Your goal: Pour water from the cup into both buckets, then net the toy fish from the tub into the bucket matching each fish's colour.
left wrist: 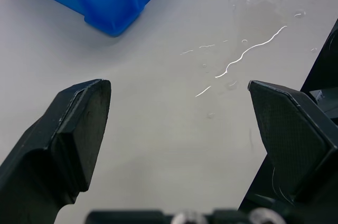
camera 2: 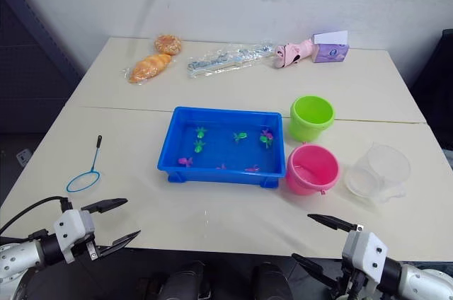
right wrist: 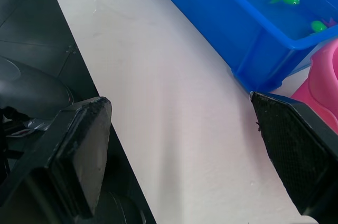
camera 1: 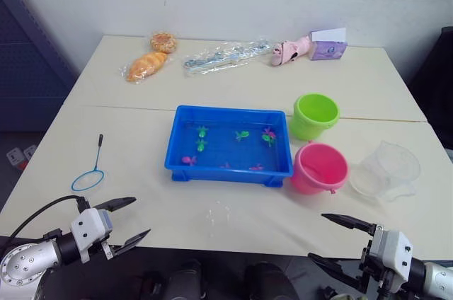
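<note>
Behind the big cream table is a plain white wall. On the far side of the table lie some buns in a bag, a long clear packet, a pink toy and a purple box.

In the middle sits the blue tub. Little green and pink toy fish lie in it, maybe eight or so, but they are too small to count well. Just right of the tub stand the two buckets. The green bucket is farther away and the pink bucket is nearer. They almost touch. Right of the pink bucket stands the clear cup. The net lies flat on the table, well to the left of the tub.

The left gripper hangs at the near left edge of the table with its two fingers spread apart and nothing in them. The right gripper hangs at the near right edge, also wide apart and holding nothing.

It looks like the job is only at the start. The cup has not been picked up, so the pouring comes first. I cannot tell if any water is in the buckets. All the fish are in the tub, so every one must be scooped and sorted by colour.
</note>
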You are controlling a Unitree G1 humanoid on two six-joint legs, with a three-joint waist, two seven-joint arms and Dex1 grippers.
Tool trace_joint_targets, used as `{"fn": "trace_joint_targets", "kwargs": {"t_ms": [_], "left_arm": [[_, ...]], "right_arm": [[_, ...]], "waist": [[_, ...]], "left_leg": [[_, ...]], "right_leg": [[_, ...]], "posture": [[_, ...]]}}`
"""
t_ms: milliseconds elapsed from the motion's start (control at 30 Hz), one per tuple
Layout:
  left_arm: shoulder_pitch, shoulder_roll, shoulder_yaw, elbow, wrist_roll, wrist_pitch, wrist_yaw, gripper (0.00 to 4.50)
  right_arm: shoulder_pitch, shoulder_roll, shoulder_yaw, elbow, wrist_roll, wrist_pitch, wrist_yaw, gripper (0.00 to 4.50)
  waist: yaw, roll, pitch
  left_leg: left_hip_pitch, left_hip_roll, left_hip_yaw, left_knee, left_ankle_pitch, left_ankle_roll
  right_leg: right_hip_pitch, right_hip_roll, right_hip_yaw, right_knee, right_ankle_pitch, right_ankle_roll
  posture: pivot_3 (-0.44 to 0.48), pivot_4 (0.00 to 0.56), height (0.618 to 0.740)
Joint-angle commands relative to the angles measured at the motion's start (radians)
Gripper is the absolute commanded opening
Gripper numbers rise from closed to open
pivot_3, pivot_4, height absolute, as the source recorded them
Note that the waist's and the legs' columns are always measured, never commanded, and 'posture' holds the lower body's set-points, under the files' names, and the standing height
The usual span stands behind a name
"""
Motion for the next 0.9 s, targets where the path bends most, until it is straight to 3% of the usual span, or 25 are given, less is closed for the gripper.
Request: {"fn": "trace_joint_targets", "kwargs": {"t_ms": [33,367,533,700,900], "left_arm": [[-0.009,0.003,0.006,-0.027,-0.036,0.012,0.0,4.48],[-0.007,0.004,0.004,-0.075,-0.084,0.101,-0.017,4.48],[-0.014,0.054,-0.021,-0.17,-0.231,0.235,-0.138,4.48],[-0.162,0.084,-0.135,-0.258,-0.289,0.328,-0.216,4.48],[-0.421,0.01,-0.259,-0.257,-0.307,0.404,-0.212,4.48]], "right_arm": [[0.013,-0.002,-0.025,-0.019,0.019,-0.004,0.003,4.5],[0.01,0.012,-0.009,-0.037,0.029,0.014,-0.016,4.5],[0.01,0.089,-0.064,-0.071,0.044,0.01,-0.125,4.5],[0.128,0.228,-0.171,-0.123,0.043,0.01,-0.257,4.5],[0.221,0.48,-0.247,-0.2,0.03,0.087,-0.564,4.5]], "waist": [[0.0,0.0,0.0],[-0.003,0.0,0.0],[0.001,0.0,0.0],[0.012,0.009,-0.004],[-0.003,0.015,-0.008]], "left_leg": [[0.0,0.0,0.0,0.0,0.0,0.0],[0.0,0.0,0.0,0.0,0.0,0.0],[0.0,0.0,0.0,0.0,0.0,0.0],[0.0,-0.002,-0.001,0.0,-0.001,-0.003],[0.0,-0.001,-0.001,-0.001,0.001,-0.002]], "right_leg": [[0.0,0.0,0.0,0.0,0.0,0.0],[0.0,0.0,0.0,0.001,0.0,0.0],[0.0,0.0,0.0,0.001,0.0,0.0],[0.001,-0.001,0.0,0.0,0.0,0.0],[0.0,0.0,0.0,0.002,0.0,0.0]], "posture": [[0.0,0.15,0.74],[0.0,0.15,0.74],[0.0,0.15,0.74],[0.0,0.15,0.74],[0.0,0.15,0.74]]}}
